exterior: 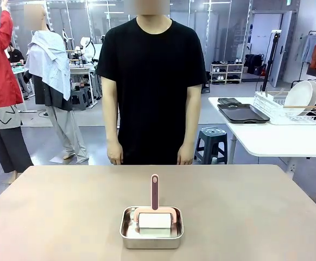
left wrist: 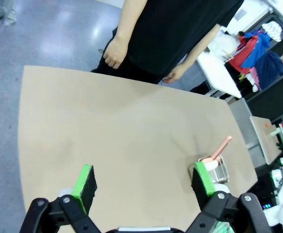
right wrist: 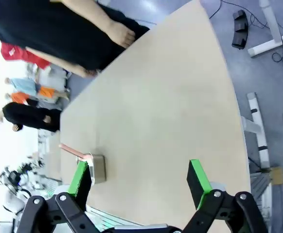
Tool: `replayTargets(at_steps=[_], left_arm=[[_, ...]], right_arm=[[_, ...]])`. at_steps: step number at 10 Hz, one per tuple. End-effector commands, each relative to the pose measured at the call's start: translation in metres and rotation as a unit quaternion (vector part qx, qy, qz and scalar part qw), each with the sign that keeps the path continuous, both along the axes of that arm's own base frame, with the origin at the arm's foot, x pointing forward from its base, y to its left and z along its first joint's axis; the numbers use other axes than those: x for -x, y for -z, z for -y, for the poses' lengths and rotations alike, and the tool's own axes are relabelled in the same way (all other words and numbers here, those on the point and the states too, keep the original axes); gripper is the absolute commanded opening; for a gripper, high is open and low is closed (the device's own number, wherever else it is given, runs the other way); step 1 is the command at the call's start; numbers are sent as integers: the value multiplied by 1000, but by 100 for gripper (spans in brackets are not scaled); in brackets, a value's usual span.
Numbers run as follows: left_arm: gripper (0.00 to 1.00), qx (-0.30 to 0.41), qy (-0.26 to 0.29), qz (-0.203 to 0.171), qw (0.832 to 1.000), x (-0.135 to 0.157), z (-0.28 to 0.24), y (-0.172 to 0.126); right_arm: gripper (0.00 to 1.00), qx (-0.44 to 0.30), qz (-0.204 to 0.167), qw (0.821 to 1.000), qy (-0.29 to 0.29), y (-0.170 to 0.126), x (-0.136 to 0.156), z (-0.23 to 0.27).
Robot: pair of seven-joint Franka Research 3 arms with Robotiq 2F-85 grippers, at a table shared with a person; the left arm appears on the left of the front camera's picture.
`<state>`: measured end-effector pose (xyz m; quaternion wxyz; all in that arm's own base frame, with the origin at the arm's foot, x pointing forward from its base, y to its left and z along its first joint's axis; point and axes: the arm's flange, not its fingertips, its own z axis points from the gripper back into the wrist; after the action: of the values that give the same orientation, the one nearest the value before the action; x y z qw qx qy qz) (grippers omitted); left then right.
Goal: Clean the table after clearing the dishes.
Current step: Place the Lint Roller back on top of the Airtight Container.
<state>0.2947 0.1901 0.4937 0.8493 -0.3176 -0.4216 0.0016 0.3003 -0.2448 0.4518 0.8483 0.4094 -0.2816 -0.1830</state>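
Note:
The taupe-brown table [exterior: 65, 217] stretches across the front view, also seen as the table [left wrist: 122, 131] and the table [right wrist: 166, 111] in the wrist views. The dishes are off it: white plates [exterior: 302, 97] stand in a wire rack, and dark trays [exterior: 243, 113] lie beside it on a white side table. My left gripper [left wrist: 144, 177] hangs open above the tabletop, nothing between its green pads. My right gripper [right wrist: 137, 170] is likewise open and empty over the table.
A steel pan [exterior: 126, 231] near the table's front middle holds a white roller [exterior: 155, 220] with a pink handle; the pan [left wrist: 221, 171] and the pan [right wrist: 98, 169] lie beside a fingertip. A person [exterior: 152, 81] stands at the far edge, hands down. A stool [exterior: 211, 142] is behind.

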Motion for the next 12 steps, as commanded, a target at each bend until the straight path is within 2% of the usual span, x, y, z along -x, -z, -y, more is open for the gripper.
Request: replayTargets(at_steps=[1, 12], left_arm=[[100, -2, 5, -1, 1000, 3, -2, -1], [100, -2, 5, -1, 1000, 3, -2, -1]], right_arm=[[100, 29, 2, 999, -20, -9, 0, -9], [100, 29, 2, 999, -20, -9, 0, -9]])
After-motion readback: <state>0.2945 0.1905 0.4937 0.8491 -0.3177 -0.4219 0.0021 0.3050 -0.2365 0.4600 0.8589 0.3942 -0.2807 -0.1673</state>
